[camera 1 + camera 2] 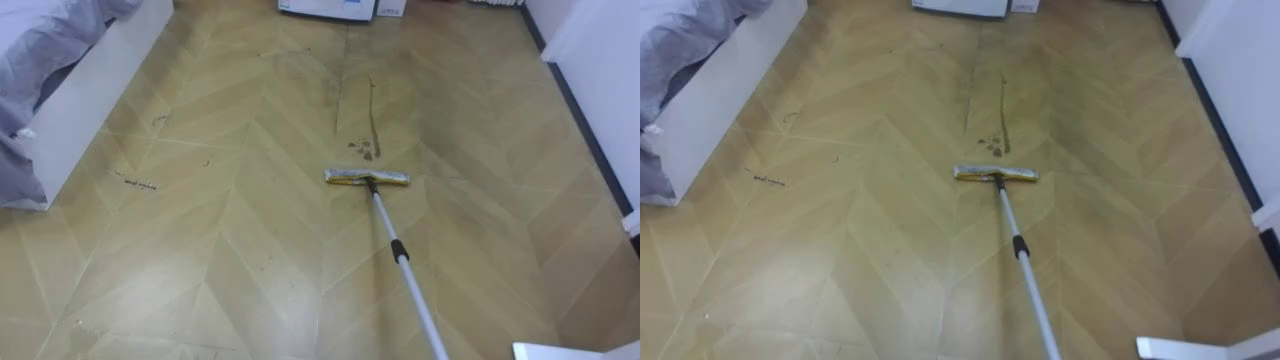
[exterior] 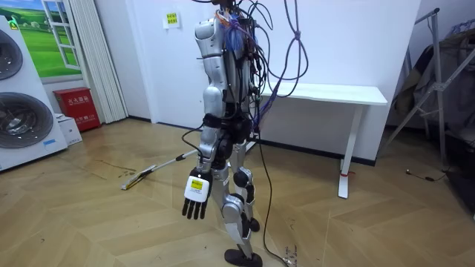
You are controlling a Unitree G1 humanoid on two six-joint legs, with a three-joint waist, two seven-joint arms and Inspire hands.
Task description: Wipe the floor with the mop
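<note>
- Mop (image 1: 367, 178) head is lying flat mid-floor, just short of dark stains (image 1: 364, 148), with the handle running back toward the robot's right side.
- Left hand (image 2: 194, 200) is hanging free, fingers straight, holding nothing.
- Yellow wall sign (image 2: 171, 20) and red box (image 2: 76, 107) are carrying print too small to read.
- Bed (image 1: 70, 90) is sitting along the floor's left edge.
- White table (image 2: 338, 94) is standing behind the robot.
</note>
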